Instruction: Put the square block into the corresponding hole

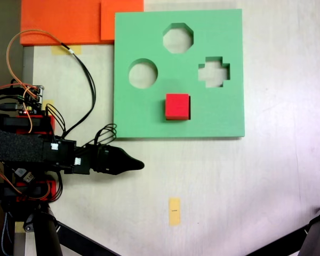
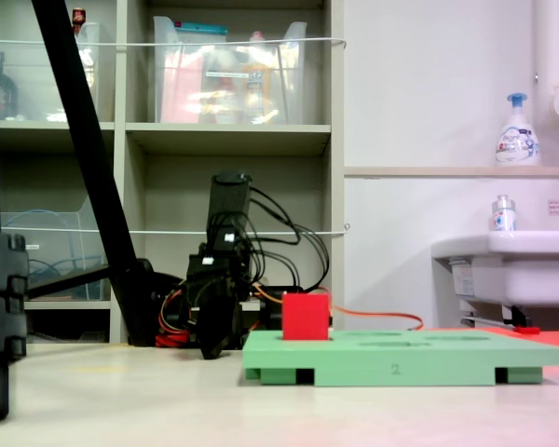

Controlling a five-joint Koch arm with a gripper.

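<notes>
From above we see one small bright red cube [image 1: 177, 106] resting on top of the square cutout [image 1: 177, 118] of the flat green foam board [image 1: 149, 114], so we judge the job not yet done. Three cutouts gape empty. Our black pincer [image 1: 140, 165] lies off the board on the desk [image 1: 256, 181], grasping nothing; its gap we cannot tell.

Side-on, the cube [image 2: 306, 317] stands proud of the board [image 2: 401, 358], pincer [image 2: 211, 352] behind.
</notes>
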